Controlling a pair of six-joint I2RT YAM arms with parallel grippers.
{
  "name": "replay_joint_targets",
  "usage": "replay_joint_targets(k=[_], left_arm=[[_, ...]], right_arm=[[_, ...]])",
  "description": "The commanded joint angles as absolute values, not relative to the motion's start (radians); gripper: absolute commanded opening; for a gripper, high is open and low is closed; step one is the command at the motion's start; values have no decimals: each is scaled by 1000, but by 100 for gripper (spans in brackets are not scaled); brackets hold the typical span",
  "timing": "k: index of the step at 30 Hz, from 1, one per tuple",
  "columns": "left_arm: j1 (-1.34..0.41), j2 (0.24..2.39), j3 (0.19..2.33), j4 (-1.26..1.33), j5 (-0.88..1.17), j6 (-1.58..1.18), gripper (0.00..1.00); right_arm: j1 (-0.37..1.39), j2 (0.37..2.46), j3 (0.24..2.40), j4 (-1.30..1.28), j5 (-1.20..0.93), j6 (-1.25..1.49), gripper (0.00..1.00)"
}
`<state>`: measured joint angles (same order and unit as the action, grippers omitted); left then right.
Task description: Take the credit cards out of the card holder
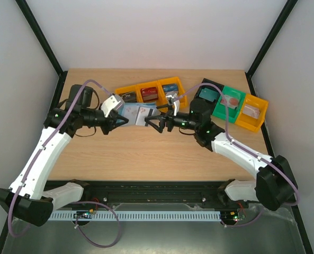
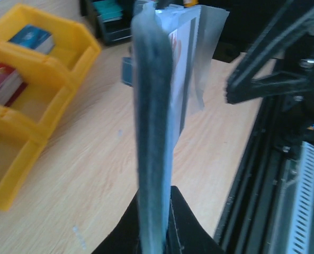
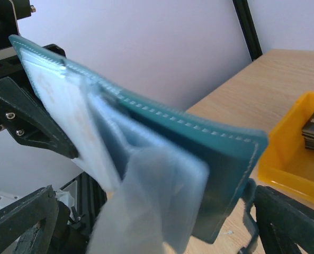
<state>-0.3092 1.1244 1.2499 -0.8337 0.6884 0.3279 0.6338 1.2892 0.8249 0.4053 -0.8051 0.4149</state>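
Card holder [image 3: 215,159] — stitched matt cover w/ cloudy plastic sleeves [image 3: 146,201] (table [image 1: 146,156]: wood grain).

A pale wood-grain surface [image 1: 146,159] sits inside a white enclosure. The back wall [image 1: 157,32] fills twelve o'clock, and plain side walls [image 1: 8,79] stand at nine and three. Black frame posts [image 1: 41,37] slant in from the upper corners. The light is soft and even.

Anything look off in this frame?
Only the card holder: clamped mid-air in the left gripper, splayed open, its clear sleeves fanned out loosely toward the open right gripper. No spill or damage visible.
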Motion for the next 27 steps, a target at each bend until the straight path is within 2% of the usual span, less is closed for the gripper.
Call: replay_joint_targets(k=[1,13,18,19,20,22,24,25,26,27], left_arm=[[-289,1106,1319,-948,915,439,2],[-261,1100,1365,-1054,1075,546,2],[-257,1103,1366,-1060,1089,557,2],[-256,1103,1364,-1059,1091,557,2],[-255,1102,1363,-1058,1093,556,2],[-248,1101,1361,-1053,1095,553,2],[-244,1101,1358,-1052,1096,551,2],[-241,1101,1356,-1050,1098,550,2],[-240,1100,1353,-1048,1098,546,2],[-236,1100,1350,-1044,1100,540,2]], right_arm=[[618,1230,816,410,-863,364,99],[601,1114,771,414,-879,354,99],[601,1161,783,506,-1025,434,99],[602,1169,781,540,-1054,462,94],[604,1174,781,567,-1075,485,83],[604,1181,784,576,-1091,496,50],[604,1168,778,578,-1095,486,27],[604,1160,772,584,-1094,483,11],[604,1151,767,588,-1087,482,3],[604,1140,764,590,-1081,481,2]])
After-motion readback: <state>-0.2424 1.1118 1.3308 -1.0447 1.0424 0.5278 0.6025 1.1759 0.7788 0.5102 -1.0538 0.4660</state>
